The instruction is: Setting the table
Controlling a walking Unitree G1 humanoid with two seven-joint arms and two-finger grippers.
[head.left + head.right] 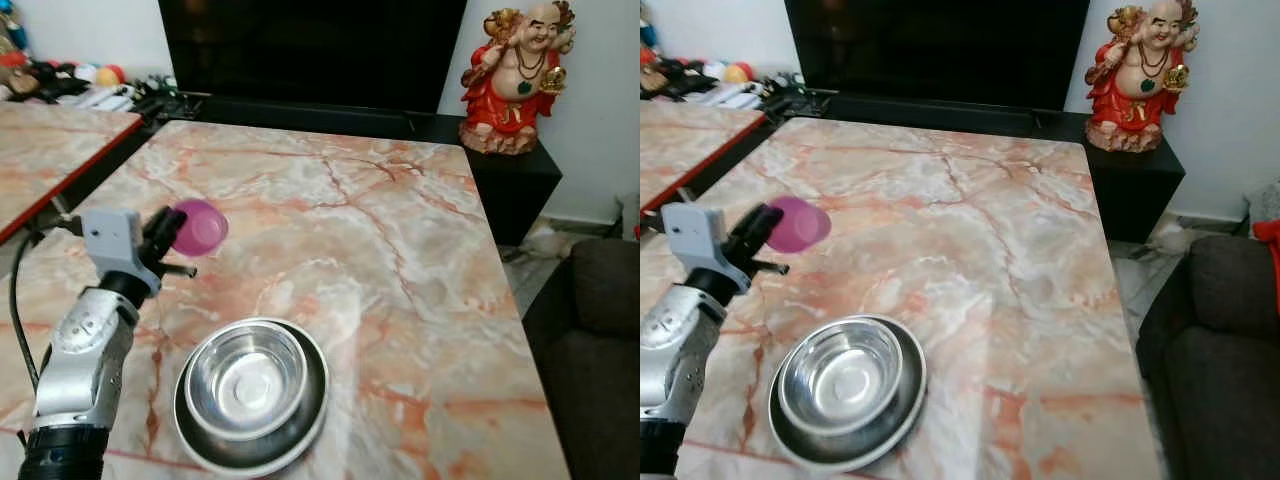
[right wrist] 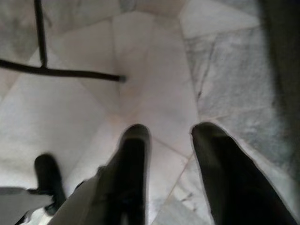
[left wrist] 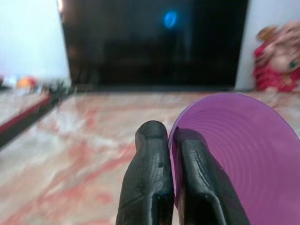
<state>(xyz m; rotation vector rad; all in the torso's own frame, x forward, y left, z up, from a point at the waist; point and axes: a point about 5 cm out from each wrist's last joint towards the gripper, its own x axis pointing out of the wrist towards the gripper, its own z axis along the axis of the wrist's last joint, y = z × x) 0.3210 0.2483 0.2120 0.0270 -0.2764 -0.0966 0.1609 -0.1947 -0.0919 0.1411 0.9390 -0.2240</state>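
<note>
Left gripper (image 1: 172, 243) clamped on the rim of a purple cup (image 1: 199, 227): one finger inside the mouth, one outside, wall pinched between them, as the left wrist view shows (image 3: 234, 154). Cup held on its side, mouth back toward the wrist, base pointing away from the fingertips, apparently clear above the marble table (image 1: 400, 250). Nearer the robot than the jaws and off toward its right side: a steel bowl (image 1: 246, 375) nested in a steel plate (image 1: 300, 425), close to the near table edge.

Right gripper (image 2: 164, 140) hanging over tiled floor, fingers spread apart, nothing between them.

Step in hand, by judgement: placing the cup beside the bowl setting.

Notes for doing it well:
- Rotate wrist until cup base faces down before descending; now it lies roughly horizontal.
- Aim for bare marble just beyond the plate rim, not touching the steel.
- Lower slowly until base sits flat; rim pinch gives little control over tilt, light plastic likely to tip.
- Release only once seated, then lift inner finger straight up out of the mouth to avoid dragging the cup over.
</note>
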